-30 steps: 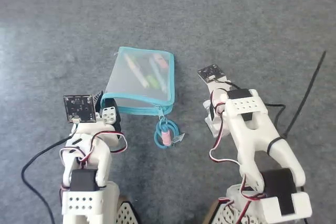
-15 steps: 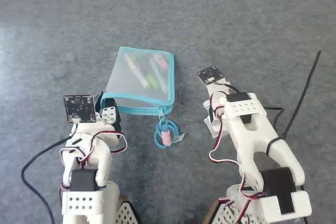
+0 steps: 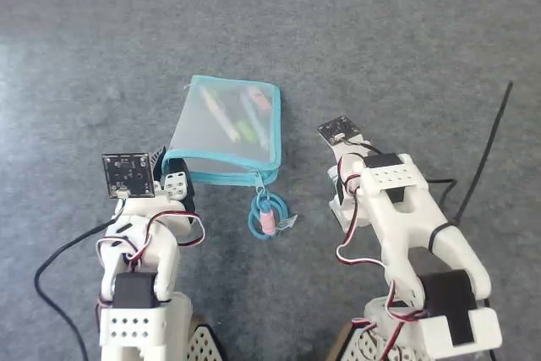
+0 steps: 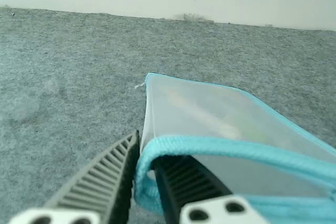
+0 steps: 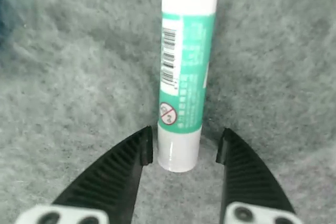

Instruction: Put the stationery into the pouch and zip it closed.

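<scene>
The translucent pouch [image 3: 221, 128] with teal trim lies at mid-table, and several coloured pens [image 3: 241, 116] show through it. Its zipper pull, a teal ring with a pink charm [image 3: 269, 213], hangs off the near right corner. My left gripper [image 4: 144, 156] is shut on the pouch's teal edge [image 4: 210, 148] at the near left corner [image 3: 172, 177]. A white and green glue stick [image 5: 185, 72] lies on the carpet. My right gripper [image 5: 186, 137] is open, with the stick's near end between its fingers. In the high view the right arm [image 3: 380, 183] covers that spot, to the right of the pouch.
Grey carpet [image 3: 101, 65] covers the table up to a pale wall at the back. A black cable [image 3: 486, 154] trails at the right of the right arm. Both arm bases stand at the near edge.
The right arm has drawn back a little toward the near edge. The cable beside it has shifted slightly. The left arm and the pouch have stayed put.
</scene>
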Motion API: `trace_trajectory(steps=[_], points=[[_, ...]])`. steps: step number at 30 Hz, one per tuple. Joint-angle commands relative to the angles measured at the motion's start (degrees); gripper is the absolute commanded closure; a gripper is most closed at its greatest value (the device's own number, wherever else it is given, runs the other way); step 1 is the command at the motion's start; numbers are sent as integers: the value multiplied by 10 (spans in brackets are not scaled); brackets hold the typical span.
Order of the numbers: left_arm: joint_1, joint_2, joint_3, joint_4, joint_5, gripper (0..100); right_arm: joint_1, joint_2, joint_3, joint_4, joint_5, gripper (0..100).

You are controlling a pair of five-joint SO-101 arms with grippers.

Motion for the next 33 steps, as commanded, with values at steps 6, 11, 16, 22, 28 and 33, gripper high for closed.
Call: trace_trajectory(steps=[6,11,16,22,28,33], points=[[0,-8,-7,-7,-9,988,1,-4,1,-3,4,922],[0,-8,-7,-7,-9,988,24,-19,-10,13,4,983],[0,-8,-7,-8,-9,988,54,-115,-38,90,33,991],[0,-8,-6,-9,-9,988,-30,-309,-60,222,61,992],[1,-6,-6,-10,-9,988,-198,-401,-187,372,54,992],[1,-6,-6,-10,-9,988,-287,-338,-277,407,26,992]])
